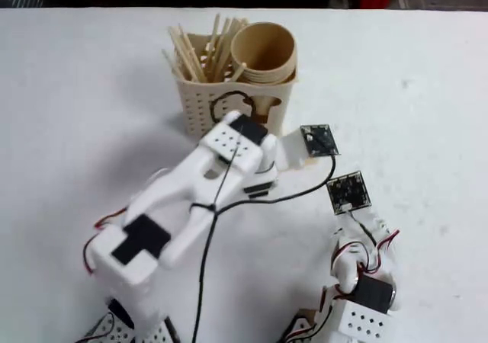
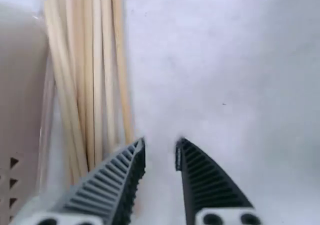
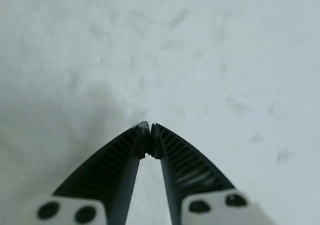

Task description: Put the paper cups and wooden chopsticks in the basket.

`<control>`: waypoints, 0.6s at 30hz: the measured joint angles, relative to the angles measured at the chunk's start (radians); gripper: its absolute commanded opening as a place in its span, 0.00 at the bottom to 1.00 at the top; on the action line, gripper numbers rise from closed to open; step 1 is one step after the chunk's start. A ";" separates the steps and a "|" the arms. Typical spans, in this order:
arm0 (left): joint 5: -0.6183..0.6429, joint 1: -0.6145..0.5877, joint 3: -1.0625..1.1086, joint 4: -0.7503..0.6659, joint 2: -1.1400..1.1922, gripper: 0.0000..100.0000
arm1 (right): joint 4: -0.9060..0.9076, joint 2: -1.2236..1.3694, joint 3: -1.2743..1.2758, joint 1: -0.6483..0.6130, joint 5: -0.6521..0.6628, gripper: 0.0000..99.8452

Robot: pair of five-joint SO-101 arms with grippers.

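The chopsticks (image 1: 200, 49) and paper cups (image 1: 264, 52) stand in the basket (image 1: 200, 108), so loading looks complete. The left hand (image 2: 160, 152), slightly apart and empty, sits beside it. The right hand (image 3: 150, 130) is closed above the surface (image 3: 225, 45).

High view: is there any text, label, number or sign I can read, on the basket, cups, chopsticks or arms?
No text can be read.
basket: hole pattern, no print visible.
paper cups: plain, no print visible.
wooden chopsticks: bare wood.
upper circuit board and lower circuit board: tiny marks, too small to read.
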 measured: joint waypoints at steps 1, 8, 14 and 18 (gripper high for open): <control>0.000 -0.005 -0.026 -0.003 0.028 0.11 | 0.000 0.000 0.000 0.000 0.000 0.02; -0.009 -0.049 -0.161 -0.008 0.199 0.11 | 0.000 0.000 0.000 -0.003 0.002 0.02; -0.009 -0.064 -0.230 -0.008 0.304 0.11 | 0.000 0.000 0.000 -0.002 0.002 0.02; -0.009 -0.064 -0.247 -0.008 0.328 0.11 | 0.000 0.000 0.000 -0.002 0.002 0.02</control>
